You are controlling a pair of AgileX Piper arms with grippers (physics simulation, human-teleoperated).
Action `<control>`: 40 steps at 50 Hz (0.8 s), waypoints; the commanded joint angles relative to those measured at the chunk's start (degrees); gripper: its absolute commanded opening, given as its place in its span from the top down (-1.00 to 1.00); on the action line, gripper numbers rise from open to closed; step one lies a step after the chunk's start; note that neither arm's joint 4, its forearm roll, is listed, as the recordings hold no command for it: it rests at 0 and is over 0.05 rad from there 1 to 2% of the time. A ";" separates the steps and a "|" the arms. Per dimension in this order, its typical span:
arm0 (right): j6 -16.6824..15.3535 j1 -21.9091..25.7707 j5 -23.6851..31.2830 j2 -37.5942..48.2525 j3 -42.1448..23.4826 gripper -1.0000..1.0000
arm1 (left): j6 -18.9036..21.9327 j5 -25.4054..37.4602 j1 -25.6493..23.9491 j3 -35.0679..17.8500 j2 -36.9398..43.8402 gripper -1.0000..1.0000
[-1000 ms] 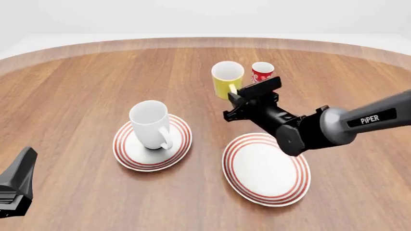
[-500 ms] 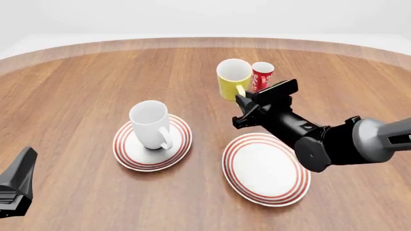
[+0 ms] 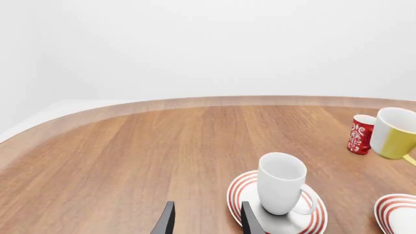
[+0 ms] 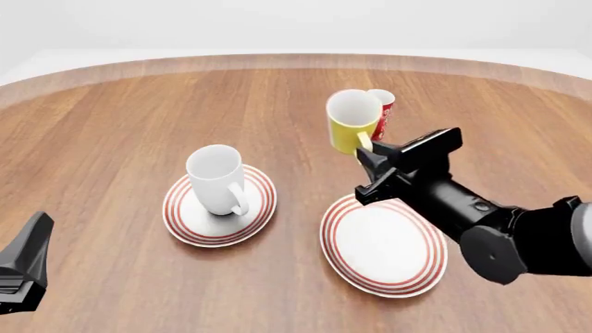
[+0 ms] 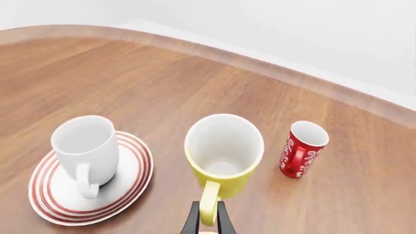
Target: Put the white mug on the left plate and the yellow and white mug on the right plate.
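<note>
The white mug (image 4: 218, 179) stands upright on the left plate (image 4: 219, 205), handle turned toward the arms' side of the table (image 4: 111, 125).

The yellow mug (image 4: 354, 123) is held by the right hand (image 4: 367, 147), whose fingers are clamped on its handle; the right wrist view shows the two dark fingertips (image 5: 194, 220) pinching the yellow loop on either side. In the left wrist view the mug appears tilted and looks clear of the table, though its base is not fully shown. Relative to the white mug, it lies farther from the arms and to the right.

The right plate (image 4: 383, 244) sits to the right of the white mug and slightly nearer the arms. Nothing rests on it. The right arm passes over its far right edge.

A red mug (image 4: 384, 111) stands upright on the table just behind the yellow mug, partly hidden by it in the front view. The right wrist view shows a gap between the two.

The left hand (image 3: 205, 222) sits low, on the near side of the white mug, to the left. Its fingers are apart and hold nothing.
</note>
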 commanded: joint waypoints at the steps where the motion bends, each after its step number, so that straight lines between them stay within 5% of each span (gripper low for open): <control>1: 0.11 0.13 -0.26 -5.67 5.13 1.00 | 0.00 0.00 0.00 0.00 0.00 -1.00; 40: 0.75 0.56 4.93 -23.21 17.58 1.00 | 0.00 0.00 0.00 0.00 0.00 -1.00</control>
